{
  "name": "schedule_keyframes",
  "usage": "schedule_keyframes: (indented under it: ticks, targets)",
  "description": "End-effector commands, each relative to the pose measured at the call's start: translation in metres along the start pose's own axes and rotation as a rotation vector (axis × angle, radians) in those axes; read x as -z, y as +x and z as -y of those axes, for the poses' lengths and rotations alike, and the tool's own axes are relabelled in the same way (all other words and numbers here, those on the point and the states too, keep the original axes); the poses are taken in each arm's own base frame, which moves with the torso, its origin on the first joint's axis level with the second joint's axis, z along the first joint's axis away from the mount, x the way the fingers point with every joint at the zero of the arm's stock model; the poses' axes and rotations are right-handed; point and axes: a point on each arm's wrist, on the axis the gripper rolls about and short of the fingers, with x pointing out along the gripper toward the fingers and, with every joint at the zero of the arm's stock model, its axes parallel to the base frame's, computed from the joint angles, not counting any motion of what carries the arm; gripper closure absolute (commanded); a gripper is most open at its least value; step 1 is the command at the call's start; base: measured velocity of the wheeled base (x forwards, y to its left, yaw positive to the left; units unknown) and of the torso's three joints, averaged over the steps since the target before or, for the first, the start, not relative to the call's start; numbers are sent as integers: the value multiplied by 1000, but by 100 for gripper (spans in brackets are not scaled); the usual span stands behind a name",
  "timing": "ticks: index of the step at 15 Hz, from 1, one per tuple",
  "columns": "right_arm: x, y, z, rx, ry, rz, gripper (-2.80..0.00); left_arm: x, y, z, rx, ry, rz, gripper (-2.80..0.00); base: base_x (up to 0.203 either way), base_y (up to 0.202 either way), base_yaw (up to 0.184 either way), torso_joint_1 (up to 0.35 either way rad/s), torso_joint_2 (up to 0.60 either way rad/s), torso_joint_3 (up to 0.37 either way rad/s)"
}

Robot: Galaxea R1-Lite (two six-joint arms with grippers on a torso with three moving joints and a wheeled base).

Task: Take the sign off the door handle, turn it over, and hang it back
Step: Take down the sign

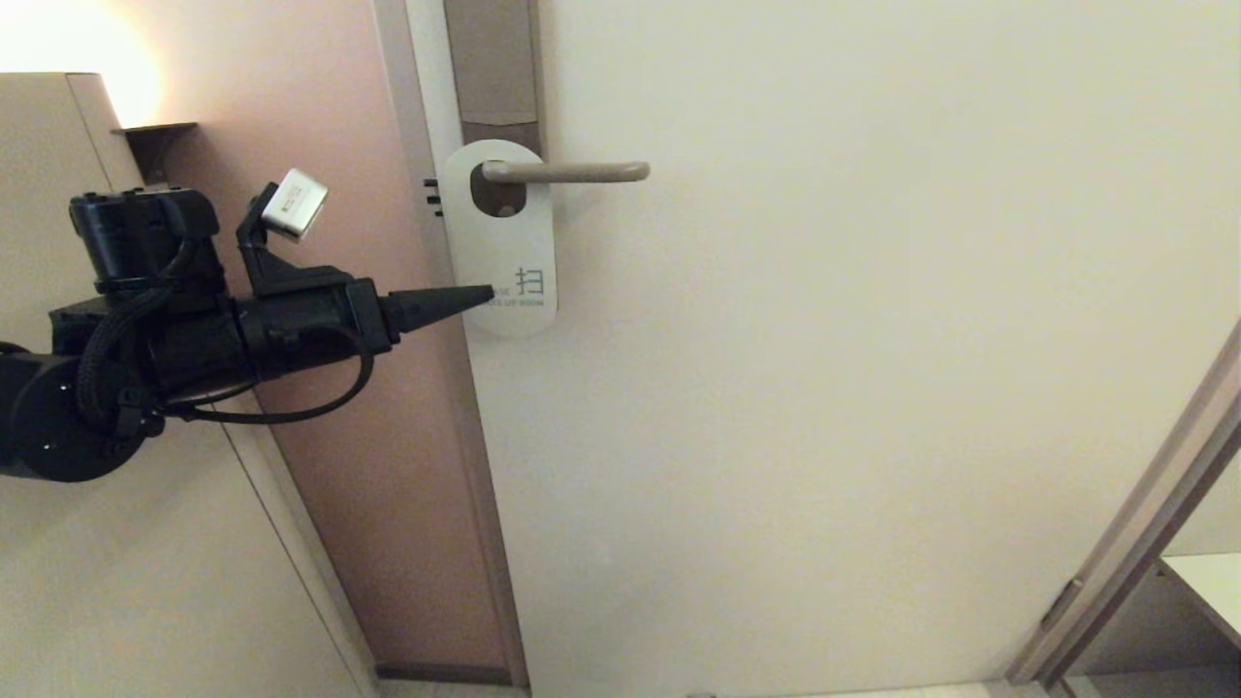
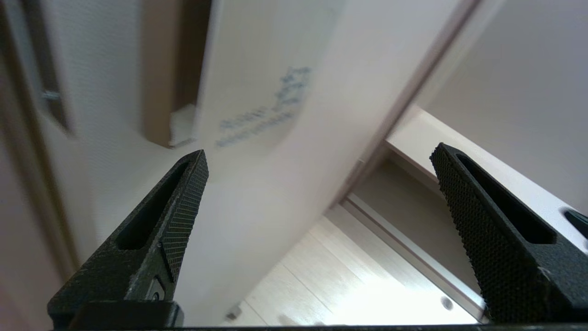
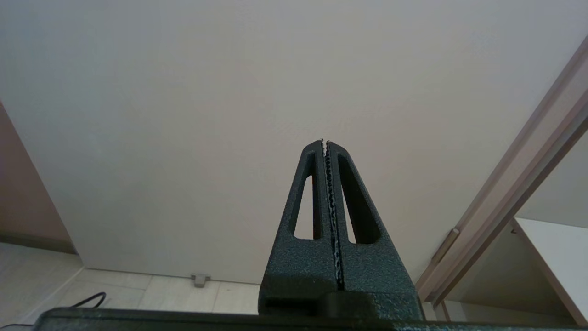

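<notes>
Sign (image 1: 504, 242) hangs on the door handle (image 1: 572, 173), lever threaded through the hole near the card's top. White face out, printed with a Chinese character and small blue lettering low down; the wording is too small to read for certain. Card lies flat against the door (image 1: 873, 339), just beside the door's latch edge, lower end free below the lever.

Left gripper (image 1: 490, 291) reaches in level from the left, tip at the lower left edge of the sign, beside the printed text. Head view gives it side-on, so both fingers merge into one black point. Left wrist view settles it: fingers (image 2: 183, 193) spread wide, nothing between them, the sign's lettered end just beyond the gap. Whether a fingertip touches the card I cannot tell.

Reading: approach to the first grasp. Aiming at the free lower end makes sense, since that is the part with room for a finger either side. One finger would likely need to slip behind the card, which lies flush to the door; that is the tricky bit. Removal then means sliding the hole along and off the lever's free end, toward the right in the head view.

Right gripper (image 3: 325, 147) parked, fingers pressed together and empty, facing the plain door low down, with floor tiles (image 3: 138, 294) visible below it. It does not show in the head view.

Flip and rehang not yet begun.
</notes>
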Motion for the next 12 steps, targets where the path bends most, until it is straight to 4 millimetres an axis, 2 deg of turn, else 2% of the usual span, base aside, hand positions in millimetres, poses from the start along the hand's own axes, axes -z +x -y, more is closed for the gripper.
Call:
schedule_keyframes:
  ticks: [1,12]
  targets:
    - [0,0,0,0,-2,0,0,2,1,-2,28,-12,-11,-280,0,0,0,0,0,0]
    - [0,0,0,0,0,0,0,-17,9,-9,114,-9,4,-280,0,0,0,0,0,0]
